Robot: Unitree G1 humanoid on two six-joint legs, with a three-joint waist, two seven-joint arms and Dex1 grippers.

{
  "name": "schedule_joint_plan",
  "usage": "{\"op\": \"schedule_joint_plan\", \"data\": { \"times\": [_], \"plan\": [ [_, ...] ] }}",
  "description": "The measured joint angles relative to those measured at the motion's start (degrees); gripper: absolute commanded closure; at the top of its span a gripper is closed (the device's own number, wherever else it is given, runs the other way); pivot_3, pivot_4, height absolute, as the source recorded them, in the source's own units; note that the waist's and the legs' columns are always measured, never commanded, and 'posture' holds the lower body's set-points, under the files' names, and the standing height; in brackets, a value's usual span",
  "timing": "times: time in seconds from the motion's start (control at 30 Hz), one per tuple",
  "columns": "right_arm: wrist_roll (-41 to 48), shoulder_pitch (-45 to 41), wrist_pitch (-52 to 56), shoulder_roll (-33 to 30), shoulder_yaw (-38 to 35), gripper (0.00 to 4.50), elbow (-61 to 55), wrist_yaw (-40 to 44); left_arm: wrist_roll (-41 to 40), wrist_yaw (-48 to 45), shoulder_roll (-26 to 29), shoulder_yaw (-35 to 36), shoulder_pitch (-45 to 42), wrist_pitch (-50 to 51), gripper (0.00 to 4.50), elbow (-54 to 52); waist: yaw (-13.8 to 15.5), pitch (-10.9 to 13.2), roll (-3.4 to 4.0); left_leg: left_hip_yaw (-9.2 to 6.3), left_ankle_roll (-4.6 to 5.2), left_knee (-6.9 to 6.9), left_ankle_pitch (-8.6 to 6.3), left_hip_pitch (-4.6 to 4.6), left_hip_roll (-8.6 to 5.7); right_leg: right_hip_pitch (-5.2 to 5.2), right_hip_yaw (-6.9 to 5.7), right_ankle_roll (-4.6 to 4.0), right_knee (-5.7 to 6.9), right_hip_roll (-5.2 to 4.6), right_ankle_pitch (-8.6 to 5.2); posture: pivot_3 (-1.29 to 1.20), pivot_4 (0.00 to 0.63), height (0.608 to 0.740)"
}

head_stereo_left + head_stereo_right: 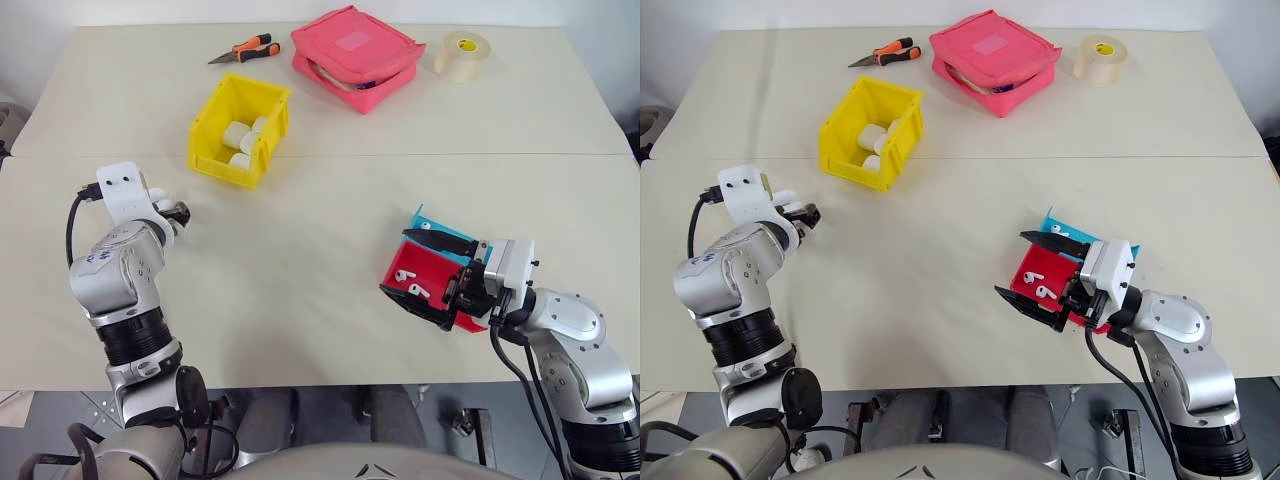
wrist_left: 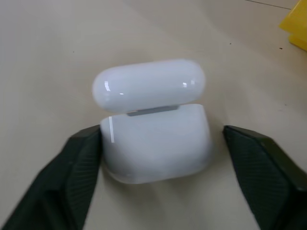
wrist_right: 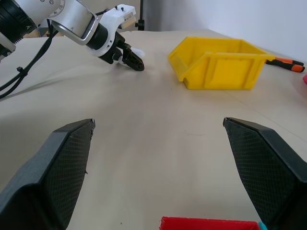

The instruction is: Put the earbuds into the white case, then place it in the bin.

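Head views: small white rounded plastic case (image 1: pixel 787 197) sits on the table's left, far from the two white earbuds (image 1: pixel 1037 283) in the red-and-blue tray (image 1: pixel 1023 271) under the spread right gripper (image 1: pixel 1035 270). Left wrist view: lid up, case lies crosswise between the left gripper's (image 2: pixel 160 139) fingers, one touching, the other just clear.

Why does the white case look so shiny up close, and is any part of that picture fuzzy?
Left wrist view: the case is glossy, so small bright glints of light show on its open lid; the yellow bin at the corner looks soft and out of focus. Right wrist view: the bin looks sharp.
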Motion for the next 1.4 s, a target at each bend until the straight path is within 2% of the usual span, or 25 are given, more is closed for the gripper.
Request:
{"op": "schedule_joint_plan", "data": {
  "times": [0.03,0.23,0.3,0.43,0.6,0.77,0.9,0.97,1.07,1.4],
  "plan": [
    [0.0,0.0,0.0,0.0,0.0,0.0,0.0,0.0,0.0,0.0,0.0,0.0,0.0,0.1,1.65,-0.1,0.0,0.0,0.0,0.0,0.0,0.0,0.0,0.0,0.0,0.0,0.0,0.0,0.0,0.0,0.0,0.0,0.15,0.74],
    [0.0,0.0,0.0,0.1,0.0,0.0,0.0,0.0,0.0,-0.2,0.1,0.0,1.2,1.1,1.66,-1.9,-0.1,0.0,0.0,0.0,0.0,-0.01,0.0,0.01,0.0,0.0,0.01,0.0,0.0,0.0,0.0,0.0,0.15,0.74],
    [0.0,-0.1,0.0,0.1,0.0,0.0,0.0,0.0,-0.4,-2.3,1.6,-0.7,3.0,0.7,1.66,-2.9,-0.1,0.0,0.0,0.0,0.0,-0.03,0.0,0.02,0.02,-0.01,0.0,0.0,0.0,0.0,0.0,0.0,0.15,0.74],
    [0.0,-0.2,0.0,0.2,0.1,0.0,0.1,0.0,-3.9,-11.8,11.3,-3.9,7.3,1.0,1.66,-3.2,-0.4,0.0,0.01,-0.01,-0.06,-0.08,-0.03,0.09,0.09,-0.02,0.01,-0.04,0.01,0.05,-0.03,0.0,0.15,0.74],
    [0.0,-0.4,0.1,0.1,0.1,0.0,0.2,0.3,-8.5,-22.2,25.1,-5.3,10.8,7.9,1.66,-3.1,-0.8,0.0,0.02,-0.11,-0.09,-0.15,-0.05,0.15,0.12,-0.02,0.03,-0.1,0.02,0.08,-0.06,0.0,0.15,0.74],
    [0.1,-0.5,0.2,0.1,0.2,0.0,0.2,0.4,-12.8,-29.2,32.5,-5.7,14.4,13.3,1.66,-5.3,-1.4,0.0,0.03,-0.32,-0.1,-0.21,-0.07,0.23,0.13,-0.01,0.09,-0.11,0.03,0.07,-0.06,0.0,0.15,0.74],
    [0.1,-0.5,0.3,0.1,0.2,0.0,0.2,0.5,-13.2,-30.6,33.9,-5.1,15.7,14.0,1.66,-5.4,-1.4,0.0,0.04,-0.29,-0.11,-0.3,-0.07,0.34,0.14,0.0,0.11,-0.17,0.05,0.07,-0.1,0.0,0.15,0.74],
    [0.1,-0.5,0.4,0.1,0.2,0.0,0.2,0.7,-13.2,-30.5,34.1,-4.9,16.0,15.0,0.92,-5.4,-1.5,0.0,0.07,-0.2,-0.11,-0.42,-0.07,0.45,0.14,0.0,0.17,-0.19,0.06,0.07,-0.1,0.0,0.15,0.74],
    [0.1,-0.7,0.6,0.1,0.2,0.0,0.2,0.8,-13.2,-30.1,33.9,-4.5,16.2,16.3,0.07,-5.5,-1.5,-0.1,0.15,-0.12,-0.11,-0.48,-0.07,0.52,0.15,0.0,0.21,-0.2,0.07,0.07,-0.12,0.0,0.15,0.74],
    [0.1,-1.7,1.4,0.1,0.3,0.0,0.3,1.5,-13.4,-29.2,32.4,-2.9,15.3,20.4,0.01,-7.2,-1.4,-0.1,0.2,-0.1,-0.11,-0.47,-0.08,0.54,0.13,0.01,0.26,-0.2,0.07,0.05,-0.12,0.0,0.15,0.74]
  ]
}}
